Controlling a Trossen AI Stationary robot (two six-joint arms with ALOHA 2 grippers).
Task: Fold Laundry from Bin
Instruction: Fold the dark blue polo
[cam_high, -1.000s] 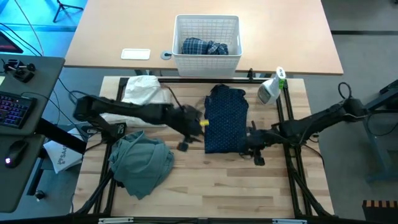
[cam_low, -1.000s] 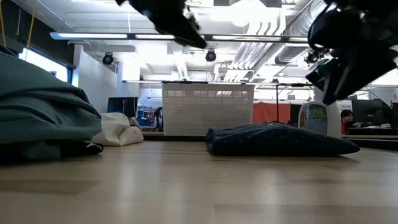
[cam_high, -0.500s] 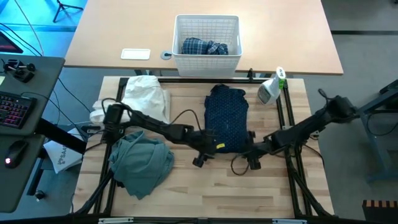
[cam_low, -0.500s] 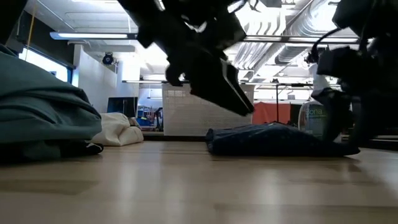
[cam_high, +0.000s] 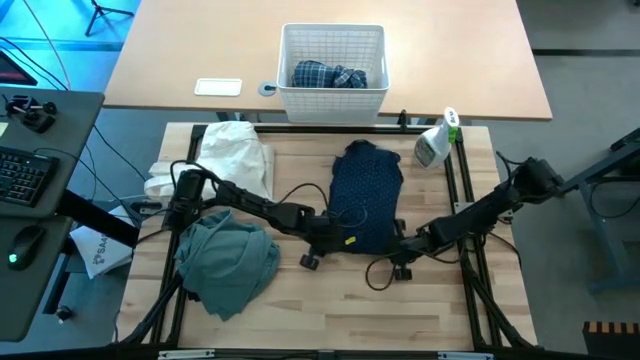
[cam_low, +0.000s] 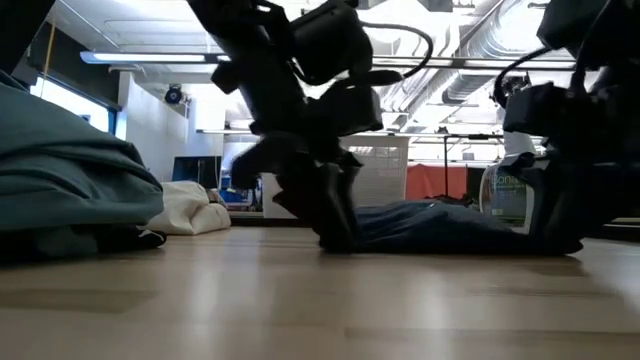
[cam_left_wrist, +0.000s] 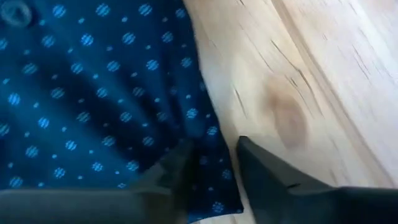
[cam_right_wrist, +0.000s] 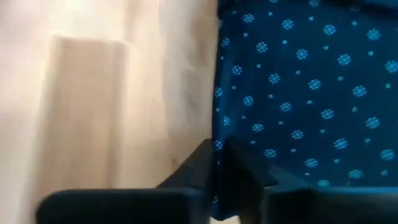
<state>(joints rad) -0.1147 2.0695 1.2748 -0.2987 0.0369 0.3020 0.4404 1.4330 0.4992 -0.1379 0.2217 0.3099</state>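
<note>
Trousers (cam_high: 365, 193) (navy, dotted) lie mid-surface, at 6 o'clock from your bin (cam_high: 333, 62). Your left gripper (cam_left_wrist: 210, 167) is closing on their near hem corner at 7 o'clock; your right gripper (cam_right_wrist: 219, 163) pinches the 5 o'clock corner.

The table (cam_high: 300, 300) is pale wood with visible grain and a knot, smooth with a soft sheen. The navy dotted trousers (cam_high: 365, 195) are thin matt woven cloth printed with small light-blue dots. The grey-green top (cam_high: 228, 262) looks like soft, matt jersey, rumpled in folds. The white cloth (cam_high: 232, 152) is matt and puffy. The bin (cam_high: 333, 92) is white plastic with fine lattice walls and a smooth solid rim; the plaid shirt (cam_high: 328, 75) inside is woven cloth. The spray bottle (cam_high: 434, 145) is translucent, glossy plastic. Both arms look matt black.
</note>
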